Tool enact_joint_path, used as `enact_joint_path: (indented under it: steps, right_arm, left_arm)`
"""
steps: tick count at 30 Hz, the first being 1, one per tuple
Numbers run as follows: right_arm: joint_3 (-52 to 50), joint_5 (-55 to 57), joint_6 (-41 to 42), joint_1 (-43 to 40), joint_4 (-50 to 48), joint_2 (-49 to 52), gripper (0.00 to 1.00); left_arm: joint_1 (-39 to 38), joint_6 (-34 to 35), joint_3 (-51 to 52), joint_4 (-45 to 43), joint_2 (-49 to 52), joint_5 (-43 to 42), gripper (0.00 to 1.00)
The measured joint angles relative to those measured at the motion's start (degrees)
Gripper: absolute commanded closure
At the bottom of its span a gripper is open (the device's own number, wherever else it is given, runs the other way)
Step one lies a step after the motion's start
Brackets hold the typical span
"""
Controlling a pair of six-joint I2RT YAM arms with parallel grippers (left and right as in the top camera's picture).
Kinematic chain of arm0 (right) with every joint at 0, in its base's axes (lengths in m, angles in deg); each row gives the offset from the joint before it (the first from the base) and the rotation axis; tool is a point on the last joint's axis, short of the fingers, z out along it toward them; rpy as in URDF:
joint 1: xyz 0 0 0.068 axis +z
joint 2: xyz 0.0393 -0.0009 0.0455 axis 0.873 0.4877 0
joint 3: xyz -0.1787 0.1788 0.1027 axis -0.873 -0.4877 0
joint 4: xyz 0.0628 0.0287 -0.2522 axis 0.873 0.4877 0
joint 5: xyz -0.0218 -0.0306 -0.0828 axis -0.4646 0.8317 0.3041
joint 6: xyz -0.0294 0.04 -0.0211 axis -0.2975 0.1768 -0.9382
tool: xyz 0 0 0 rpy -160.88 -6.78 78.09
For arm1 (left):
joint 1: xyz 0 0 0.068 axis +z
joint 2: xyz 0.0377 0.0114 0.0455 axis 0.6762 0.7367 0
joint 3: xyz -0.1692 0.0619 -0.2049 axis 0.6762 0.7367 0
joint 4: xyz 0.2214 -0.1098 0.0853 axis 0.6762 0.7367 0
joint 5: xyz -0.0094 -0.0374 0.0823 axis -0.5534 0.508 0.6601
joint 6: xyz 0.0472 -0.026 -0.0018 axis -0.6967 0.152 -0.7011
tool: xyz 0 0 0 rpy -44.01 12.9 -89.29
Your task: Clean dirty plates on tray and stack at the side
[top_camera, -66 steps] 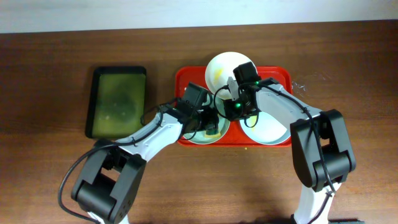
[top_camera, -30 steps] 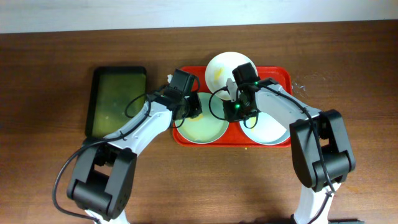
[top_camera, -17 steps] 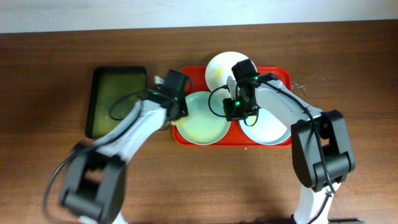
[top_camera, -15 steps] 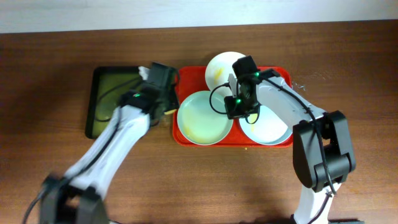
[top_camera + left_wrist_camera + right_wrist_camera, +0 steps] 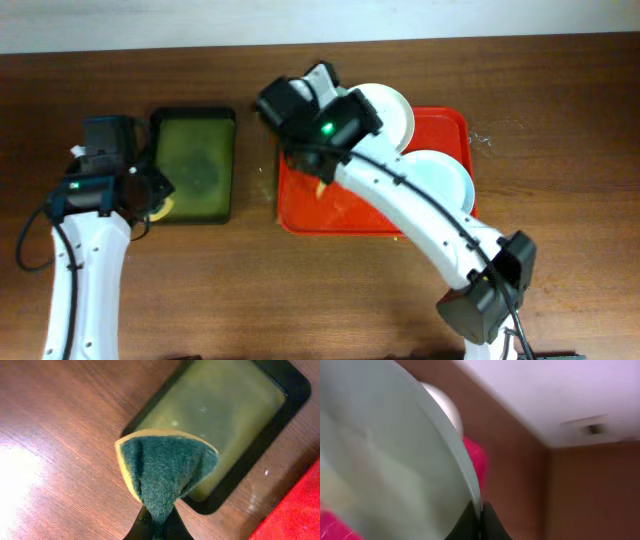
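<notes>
Right pincer (image 5: 479, 512) nips the rim of a tilted blue plate (image 5: 385, 460); left pincer (image 5: 157, 527) holds a sponge (image 5: 165, 470).

Left end effector (image 5: 159, 521) clamped, right end effector (image 5: 476, 519) clamped

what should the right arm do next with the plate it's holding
Probably carry the pale blue plate past the red tray's rim and lower it onto the table. The right gripper pinches its rim, and the sponge is away by the dark tray.
</notes>
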Motion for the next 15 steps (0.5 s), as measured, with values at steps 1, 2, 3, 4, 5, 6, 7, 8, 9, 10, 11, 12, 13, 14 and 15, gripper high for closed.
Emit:
enact_joint_path:
  steps: [1, 2, 3, 4, 5, 6, 7, 8, 9, 10, 11, 12, 13, 14, 15]
  right_arm:
    - [0.0, 4.0, -0.8, 1.0, -0.9, 0.0, 0.96]
    - [0.0, 8.2, -2.4, 1.8, -1.7, 0.0, 0.96]
    - [0.0, 11.3, -3.9, 2.2, -2.0, 0.0, 0.96]
    - [0.0, 13.2, -5.1, 2.5, -2.4, 0.0, 0.96]
    - [0.0, 15.2, -6.3, 2.6, -3.0, 0.0, 0.96]
    - [0.0, 16.6, -7.1, 2.6, -3.3, 0.0, 0.96]
    - [0.0, 17.5, -7.5, 2.6, -3.7, 0.0, 0.96]
    - [0.0, 18.5, -8.0, 2.6, -3.9, 0.0, 0.96]
    - [0.0, 18.9, -8.3, 2.6, -3.9, 0.0, 0.96]
    - [0.0, 18.1, -7.6, 2.6, -3.8, 0.0, 0.96]
    - [0.0, 14.5, -5.9, 2.6, -3.5, 0.0, 0.96]
    - [-0.2, 7.4, -4.3, 2.0, -4.3, 0.0, 0.96]
    - [-1.6, 1.0, -3.3, 1.0, -6.1, -0.2, 0.96]
    - [-3.9, -6.6, -2.4, -1.1, -6.6, -0.2, 0.96]
    - [-6.1, -13.0, -1.1, -4.2, -5.7, 0.3, 0.96]
  left_arm:
    - [0.9, -0.1, 0.0, 0.0, 0.0, 0.0, 1.0]
    - [1.6, -0.2, 0.0, 0.0, 0.0, -0.2, 1.0]
    - [1.8, -0.3, 0.0, 0.0, 0.0, -0.3, 1.0]
    - [1.8, -0.4, 0.0, 0.0, 0.0, -0.4, 1.0]
    - [1.8, -0.4, 0.0, 0.0, 0.0, -0.6, 1.0]
    - [1.8, -0.4, 0.0, 0.0, 0.0, -0.6, 1.0]
    - [1.8, -0.4, 0.0, 0.0, 0.0, -0.6, 1.0]
    - [1.8, -0.4, 0.0, 0.0, 0.0, -0.7, 1.0]
    - [1.8, -0.4, 0.0, 0.0, 0.0, -0.7, 1.0]
    - [1.8, -0.4, 0.0, 0.0, 0.0, -0.7, 1.0]
    - [1.8, -0.5, 0.0, 0.0, 0.0, -0.7, 1.0]
    - [1.8, -0.5, 0.0, 0.0, 0.0, -0.7, 1.0]
    - [1.8, -0.5, 0.0, 0.0, 0.0, -0.8, 1.0]
    - [1.8, -0.5, 0.0, 0.2, 0.0, -0.9, 1.0]
    - [1.8, -0.5, 0.0, 0.3, 0.0, -0.9, 1.0]
